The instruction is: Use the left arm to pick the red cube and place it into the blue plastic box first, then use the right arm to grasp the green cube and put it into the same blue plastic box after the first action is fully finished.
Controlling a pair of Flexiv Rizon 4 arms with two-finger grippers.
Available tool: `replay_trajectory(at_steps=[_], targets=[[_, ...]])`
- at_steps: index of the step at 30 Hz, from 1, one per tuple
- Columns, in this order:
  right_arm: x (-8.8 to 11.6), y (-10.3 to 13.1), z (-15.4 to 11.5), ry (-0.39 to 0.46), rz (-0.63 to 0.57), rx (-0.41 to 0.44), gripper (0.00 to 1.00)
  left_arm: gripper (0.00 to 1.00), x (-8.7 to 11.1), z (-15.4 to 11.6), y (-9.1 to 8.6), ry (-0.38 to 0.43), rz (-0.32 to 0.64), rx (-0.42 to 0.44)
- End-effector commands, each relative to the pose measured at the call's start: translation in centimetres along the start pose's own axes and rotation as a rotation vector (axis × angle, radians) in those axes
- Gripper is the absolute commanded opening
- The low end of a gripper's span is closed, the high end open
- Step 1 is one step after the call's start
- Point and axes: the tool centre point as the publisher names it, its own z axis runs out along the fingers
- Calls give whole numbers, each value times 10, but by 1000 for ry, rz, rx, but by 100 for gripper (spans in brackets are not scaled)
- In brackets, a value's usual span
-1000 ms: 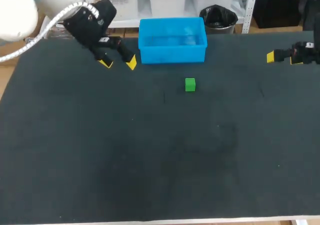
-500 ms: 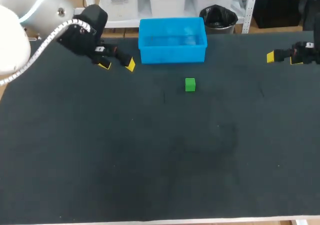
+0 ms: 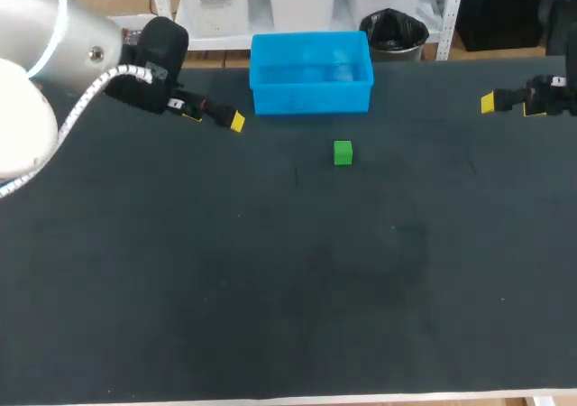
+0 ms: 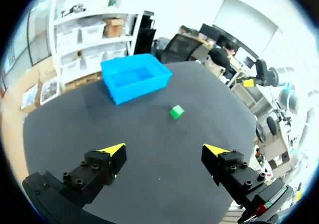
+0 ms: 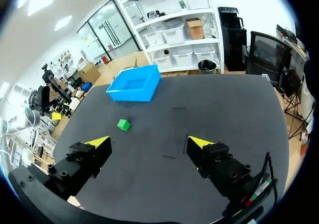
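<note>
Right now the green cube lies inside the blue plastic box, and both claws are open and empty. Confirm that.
Not quite. The head view shows the green cube on the table in front of the blue plastic box, not inside it. The left claw and the right claw are indeed open and empty.

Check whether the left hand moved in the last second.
Yes. The left hand has swung leftward, its body drawing away from the blue box, while its yellow tip stays near the box's left front corner.
</note>
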Motion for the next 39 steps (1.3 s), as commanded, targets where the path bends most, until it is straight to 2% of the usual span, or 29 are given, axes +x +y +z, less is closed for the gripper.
replay_trajectory(at_steps=[1, 7, 17, 34, 39], targets=[[0, 0, 0, 0, 0, 1, 100, 100, 3, -1, 3, -126, 21, 57], [0, 0, 0, 0, 0, 1, 100, 100, 2, 0, -2, -120, 98, 93], [0, 0, 0, 0, 0, 1, 100, 100, 6, 2, 0, -95, 122, 105], [0, 0, 0, 0, 0, 1, 100, 100, 7, 1, 0, -96, 125, 107], [-6, 16, 17, 42, -3, 46, 100, 100, 7, 1, 0, -96, 125, 107]])
